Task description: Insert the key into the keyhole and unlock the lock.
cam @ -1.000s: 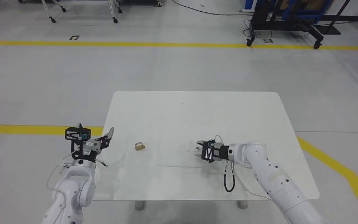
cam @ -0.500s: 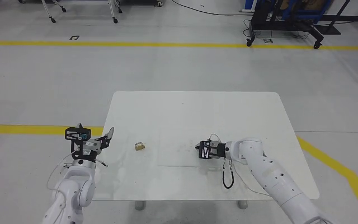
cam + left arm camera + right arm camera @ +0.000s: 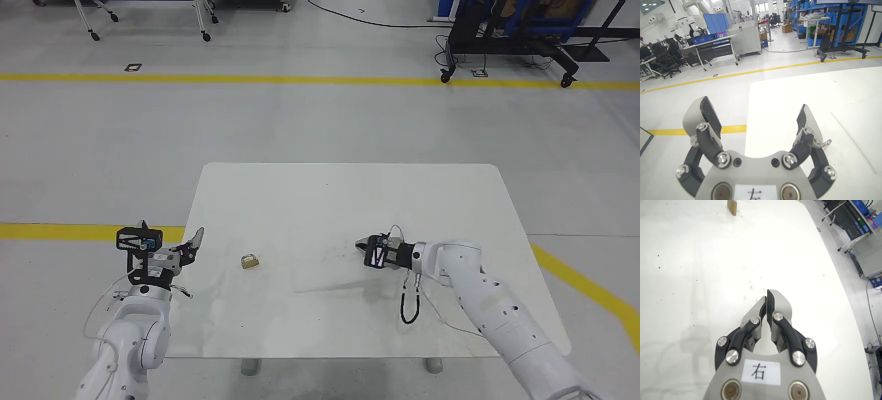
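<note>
A small brass padlock (image 3: 250, 261) lies on the white table (image 3: 400, 195), left of centre; it also peeks out beside a finger in the left wrist view (image 3: 827, 143) and sits far ahead in the right wrist view (image 3: 732, 207). My right gripper (image 3: 367, 246) (image 3: 766, 294) hovers over the table's middle, well to the right of the lock. It is shut, with its pads pressed together at the tips and nothing visible between them. My left gripper (image 3: 192, 243) (image 3: 755, 111) hangs open and empty over the table's left edge, a short way left of the lock.
A faint shadow falls on the table between the lock and the right gripper. Small dark specks (image 3: 751, 285) mark the surface under the right gripper. Bare tabletop stretches toward the far edge (image 3: 350, 166).
My right gripper went from open at the table surface to shut, then lifted and drew back a little to the right. The left arm and the lock have not moved.
</note>
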Robot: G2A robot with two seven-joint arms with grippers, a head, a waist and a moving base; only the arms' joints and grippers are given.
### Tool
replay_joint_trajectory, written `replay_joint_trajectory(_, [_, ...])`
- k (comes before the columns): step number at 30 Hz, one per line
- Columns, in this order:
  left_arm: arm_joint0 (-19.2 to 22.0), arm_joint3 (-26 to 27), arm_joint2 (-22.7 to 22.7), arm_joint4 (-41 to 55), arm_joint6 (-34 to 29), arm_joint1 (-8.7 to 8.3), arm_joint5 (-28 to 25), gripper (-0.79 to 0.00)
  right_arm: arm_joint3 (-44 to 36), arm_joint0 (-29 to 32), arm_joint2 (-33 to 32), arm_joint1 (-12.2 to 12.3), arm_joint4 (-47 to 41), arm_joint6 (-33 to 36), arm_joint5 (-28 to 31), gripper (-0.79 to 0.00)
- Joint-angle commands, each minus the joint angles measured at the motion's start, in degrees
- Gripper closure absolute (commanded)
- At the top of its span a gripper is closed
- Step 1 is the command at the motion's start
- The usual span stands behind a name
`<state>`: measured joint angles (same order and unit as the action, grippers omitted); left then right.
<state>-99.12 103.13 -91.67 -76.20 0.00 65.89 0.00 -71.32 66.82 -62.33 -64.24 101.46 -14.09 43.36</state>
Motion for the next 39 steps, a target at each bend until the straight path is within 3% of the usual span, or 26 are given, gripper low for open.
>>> replay_joint_trajectory(1, [0.0, 0.0, 0.0, 0.0, 0.0, 0.0, 0.0, -0.785, 0.1, 0.5, -1.1, 0.1, -2.1, -0.3, -0.9, 0.0])
replay_joint_trajectory(6, [0.0, 0.0, 0.0, 0.0, 0.0, 0.0, 0.0, -0.785, 0.6, 1.8, -2.8, 0.2, -6.1, -0.7, -2.2, 0.0])
replay_joint_trajectory(19, [0.1, 0.3, 0.4, -0.1, 0.0, 0.01, -0.6, -0.785, 0.6, 1.8, -2.8, 0.2, -6.1, -0.7, -2.2, 0.0])
replay_joint_trajectory(22, [2.1, 2.0, 4.9, 0.8, -0.6, 0.22, -7.0, -0.785, 0.6, 1.8, -2.8, 0.2, -6.1, -0.7, -2.2, 0.0])
replay_joint_trajectory(28, [12.2, -1.7, 19.1, -2.0, -3.0, 1.08, -22.3, -0.785, 0.6, 1.8, -2.8, 0.2, -6.1, -0.7, -2.2, 0.0])
replay_joint_trajectory(32, [17.9, -7.2, 25.4, -4.5, -4.4, 2.12, -21.7, -0.785, 0.6, 1.8, -2.8, 0.2, -6.1, -0.7, -2.2, 0.0])
replay_joint_trajectory(39, [17.7, -7.4, 25.8, -5.8, -4.6, 2.12, -21.4, -0.785, 0.6, 1.8, -2.8, 0.2, -6.1, -0.7, -2.2, 0.0])
